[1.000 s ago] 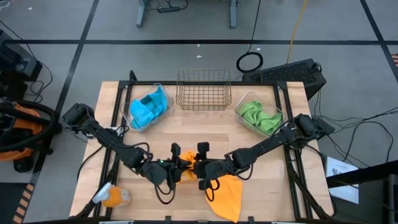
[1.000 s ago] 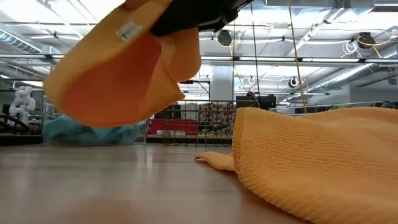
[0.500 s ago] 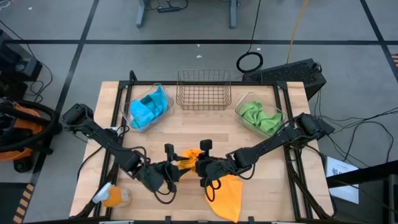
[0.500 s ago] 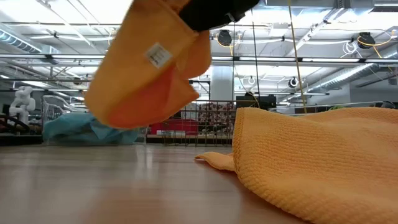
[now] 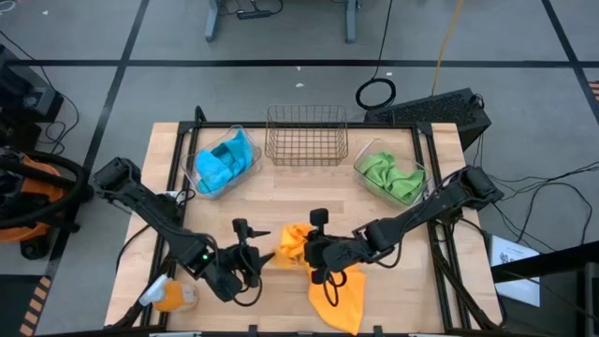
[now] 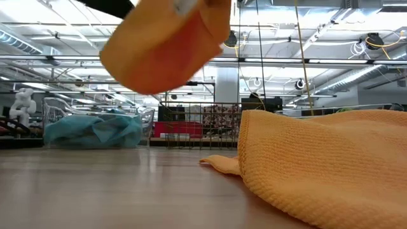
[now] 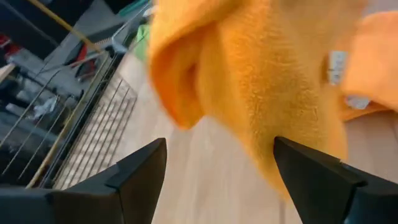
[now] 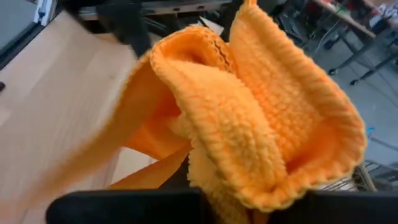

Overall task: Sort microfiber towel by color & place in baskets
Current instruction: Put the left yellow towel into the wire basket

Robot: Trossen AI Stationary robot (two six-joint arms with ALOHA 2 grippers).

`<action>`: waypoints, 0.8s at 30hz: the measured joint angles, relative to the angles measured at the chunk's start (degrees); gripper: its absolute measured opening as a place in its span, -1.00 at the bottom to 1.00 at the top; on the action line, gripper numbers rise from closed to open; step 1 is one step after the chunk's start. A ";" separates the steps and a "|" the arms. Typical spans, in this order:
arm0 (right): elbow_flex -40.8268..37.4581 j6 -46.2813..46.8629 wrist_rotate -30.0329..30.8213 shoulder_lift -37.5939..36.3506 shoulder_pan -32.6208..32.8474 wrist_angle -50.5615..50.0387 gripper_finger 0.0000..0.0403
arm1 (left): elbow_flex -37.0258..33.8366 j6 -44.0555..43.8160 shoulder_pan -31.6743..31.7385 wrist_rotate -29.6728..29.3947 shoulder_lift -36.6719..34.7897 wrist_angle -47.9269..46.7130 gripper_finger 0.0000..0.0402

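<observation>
At the near left corner of the wooden worktop [image 5: 281, 192], an orange object [image 5: 170, 297] is seen that cannot be identified. Toward the far left, a clear bin [image 5: 221, 161] is filled with blue towels [image 5: 226, 159]. The left gripper [image 5: 251, 255] is held near the front centre, its fingers spread apart and empty, just beside an orange towel [image 5: 293, 245]. A copper wire basket [image 5: 307, 136] is set at the far centre and nothing can be made out in it. The orange towel is bunched and lifted clear of the worktop, pinched by the right gripper [image 5: 314, 253]. A second orange towel [image 5: 341, 294] is spread flat below it at the front edge. At the far right, a clear bin [image 5: 389, 174] is filled with green towels [image 5: 391, 173].
</observation>
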 joint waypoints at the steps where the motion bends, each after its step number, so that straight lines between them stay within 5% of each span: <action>1: 0.00 -0.54 -0.02 -0.12 0.06 0.51 -0.88 | -0.65 1.39 -0.02 0.00 0.02 2.78 0.50; 9: 0.00 -3.47 -2.92 -0.13 0.02 4.36 -0.87 | -6.04 13.42 0.03 0.11 0.02 26.46 0.50; 24: 0.00 -4.76 -2.74 -0.13 -0.11 6.18 -0.87 | -7.61 22.91 5.33 0.14 4.73 41.37 0.50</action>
